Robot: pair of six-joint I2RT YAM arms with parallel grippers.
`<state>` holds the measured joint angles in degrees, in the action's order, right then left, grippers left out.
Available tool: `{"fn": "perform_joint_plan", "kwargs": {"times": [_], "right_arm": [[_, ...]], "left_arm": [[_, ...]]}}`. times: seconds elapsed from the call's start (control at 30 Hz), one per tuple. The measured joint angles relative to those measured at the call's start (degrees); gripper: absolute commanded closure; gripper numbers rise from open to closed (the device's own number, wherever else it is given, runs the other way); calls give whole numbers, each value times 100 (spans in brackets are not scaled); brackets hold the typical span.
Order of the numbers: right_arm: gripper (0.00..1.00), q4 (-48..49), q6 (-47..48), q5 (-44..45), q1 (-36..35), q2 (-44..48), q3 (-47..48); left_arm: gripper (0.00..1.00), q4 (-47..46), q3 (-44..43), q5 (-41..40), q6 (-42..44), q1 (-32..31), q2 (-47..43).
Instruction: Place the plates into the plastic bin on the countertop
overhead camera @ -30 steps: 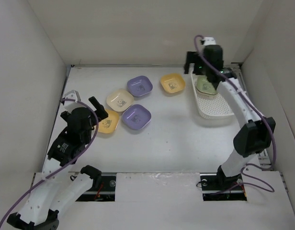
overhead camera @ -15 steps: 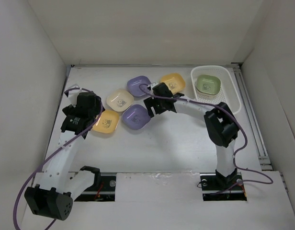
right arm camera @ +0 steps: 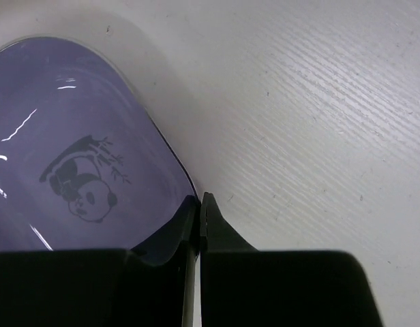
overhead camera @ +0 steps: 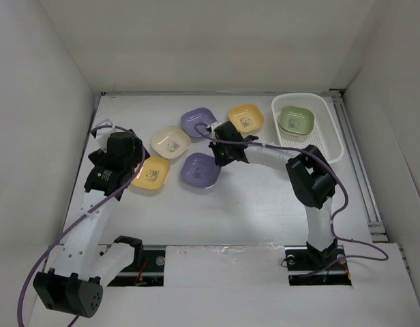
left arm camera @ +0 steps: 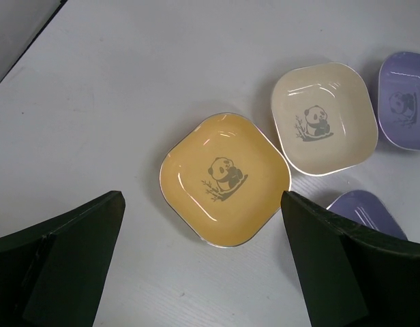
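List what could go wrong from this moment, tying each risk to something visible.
1. The right gripper pinches only the thin rim of the nearer purple plate, so the plate may tilt or slip when lifted.
2. The far yellow plate lies between that grip and the plastic bin; a low carry could knock it.
3. A green plate already sits in the bin, so the purple one might land crooked on it.

A: Entry one, enclosure?
B: One back wall, one left wall, one right wall; all plain matte white.
A: Entry two, base?
B: One countertop, flat, white, finely streaked; dark seam at its far edge. Light soft, shadows faint.
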<state>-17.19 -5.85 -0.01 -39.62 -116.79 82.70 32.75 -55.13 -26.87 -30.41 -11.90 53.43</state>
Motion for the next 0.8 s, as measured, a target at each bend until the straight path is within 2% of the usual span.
{"fn": "perform_joint_plan", "kwargs": {"times": [0.2,0.43,0.6,0.8], "right_arm": [[100,258,-175,-157,221,538,-730],[100,-55,-210,-212,1123,1834,-1333],[100,-7,-520,-278,2483,2706,-1226],[100,284,-1360,-262,4242,2450,-874]], "left_arm": [[0,-24,0,13,-2,0,-79],[0,-39,0,26,35,0,-79],[0,-39,0,57,44,0,-105],[0,-44,0,120,44,0,-216]]}}
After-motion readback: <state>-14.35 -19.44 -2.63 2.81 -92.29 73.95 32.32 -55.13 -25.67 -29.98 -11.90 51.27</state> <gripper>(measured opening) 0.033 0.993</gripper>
